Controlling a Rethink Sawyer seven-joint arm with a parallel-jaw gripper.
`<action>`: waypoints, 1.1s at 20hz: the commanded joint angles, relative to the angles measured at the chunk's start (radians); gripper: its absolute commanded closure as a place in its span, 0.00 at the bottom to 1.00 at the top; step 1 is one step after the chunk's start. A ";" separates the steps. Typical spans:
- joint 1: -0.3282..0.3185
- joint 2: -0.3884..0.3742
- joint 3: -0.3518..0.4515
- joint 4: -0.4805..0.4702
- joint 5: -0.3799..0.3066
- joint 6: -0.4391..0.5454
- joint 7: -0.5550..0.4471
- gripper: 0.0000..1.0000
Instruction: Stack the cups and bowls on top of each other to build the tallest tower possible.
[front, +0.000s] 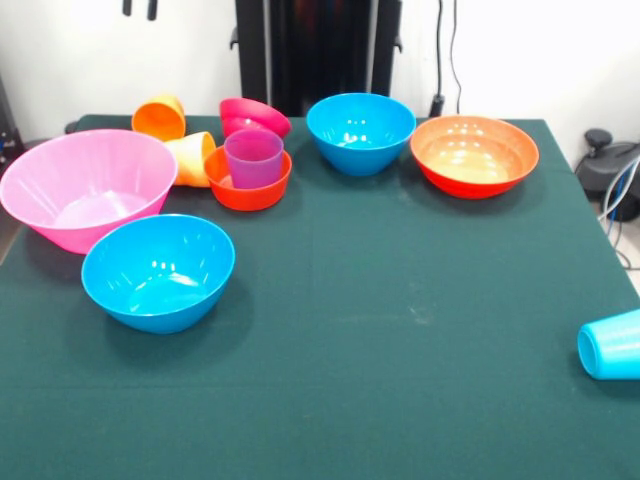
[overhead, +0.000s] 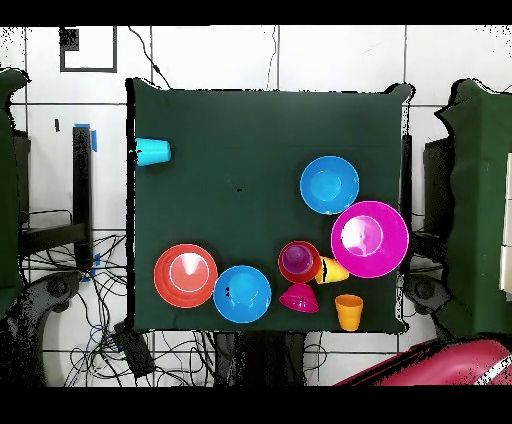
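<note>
Gripper (front: 139, 8): only two dark tips at top edge of front view; open or closed, cannot tell.
Purple cup (front: 254, 158): upright inside small orange bowl (front: 247, 187).
Magenta bowl (front: 254, 116): tipped, just behind.
Yellow-orange cup (front: 193, 158) on its side, touching large pink bowl (front: 88, 186); orange cup (front: 160, 117) behind.
Blue bowls: one near (front: 158, 271), one far (front: 360, 131).
Orange-red bowl (front: 474, 155): beside far blue bowl.
Light blue cup (front: 610, 345): on its side, well apart from the rest.
</note>
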 joint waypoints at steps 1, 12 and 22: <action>-0.050 0.065 0.157 -0.150 0.032 0.147 -0.007 0.00; -0.224 0.161 0.196 -0.218 0.073 0.166 -0.042 0.00; -0.278 0.194 0.208 -0.244 0.076 0.174 -0.037 0.00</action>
